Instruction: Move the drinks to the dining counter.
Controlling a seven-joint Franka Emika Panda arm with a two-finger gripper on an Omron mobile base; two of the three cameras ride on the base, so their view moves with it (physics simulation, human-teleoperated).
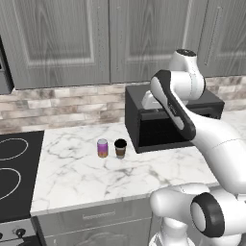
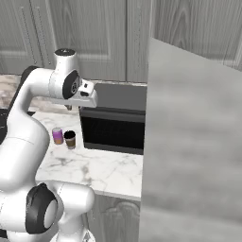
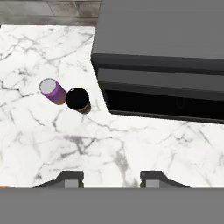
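Left base view: can [image 1: 103, 148] and cup [image 1: 120, 148] stand upright, just beside each other on the marble worktop [image 1: 81, 178], near the microwave [image 1: 158, 126]; neither has reached the dining counter.
Right base view: arm raised above the worktop, well clear of both drinks.
Hand view: gripper [image 3: 112, 178] looks down from above, holds nothing, jaws wide open; likely lining up a first pick.

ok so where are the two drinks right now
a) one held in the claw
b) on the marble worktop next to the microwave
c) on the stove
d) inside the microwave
b, the can and the cup stand upright side by side on the marble worktop, just left of the microwave in the left base view, with nothing held in the claw.
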